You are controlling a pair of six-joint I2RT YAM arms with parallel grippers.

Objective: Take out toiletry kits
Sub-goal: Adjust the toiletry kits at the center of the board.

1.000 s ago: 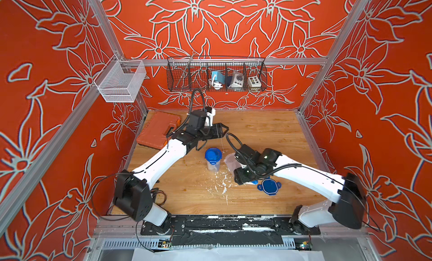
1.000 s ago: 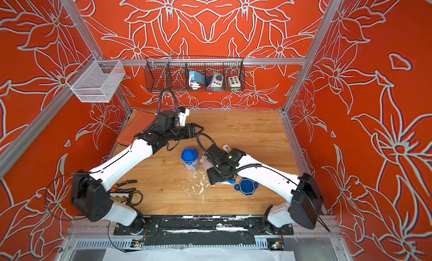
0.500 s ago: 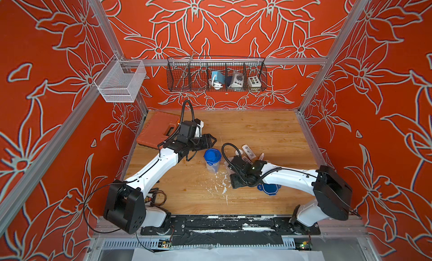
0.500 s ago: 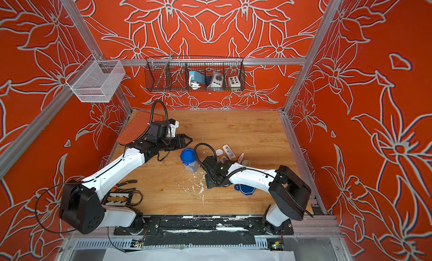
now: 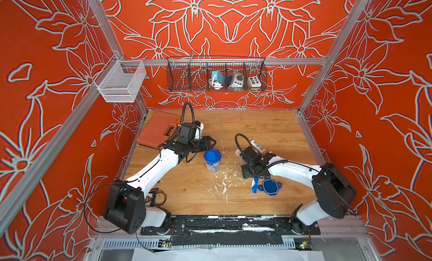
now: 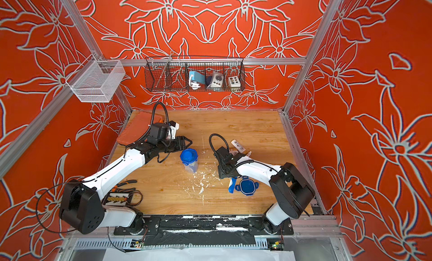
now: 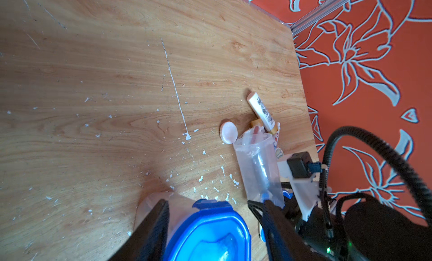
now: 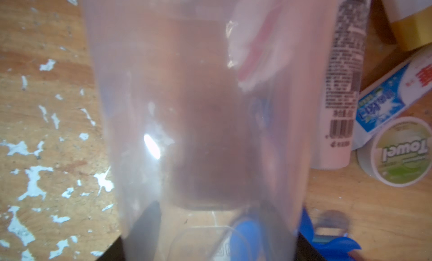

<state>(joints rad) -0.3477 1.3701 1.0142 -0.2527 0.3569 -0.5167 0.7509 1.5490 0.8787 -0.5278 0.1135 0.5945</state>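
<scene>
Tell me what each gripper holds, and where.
The right gripper grips the open clear jar by its lower body, near the base. The left gripper holds nothing; its jaws stand open over the lidded jar.

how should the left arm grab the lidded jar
On the lidded jar, likely the clear wall just under the blue lid, coming in level from the left gripper side. It stands upright, and the lid's tabs overhang the wall, so they'd stop a slip.
</scene>
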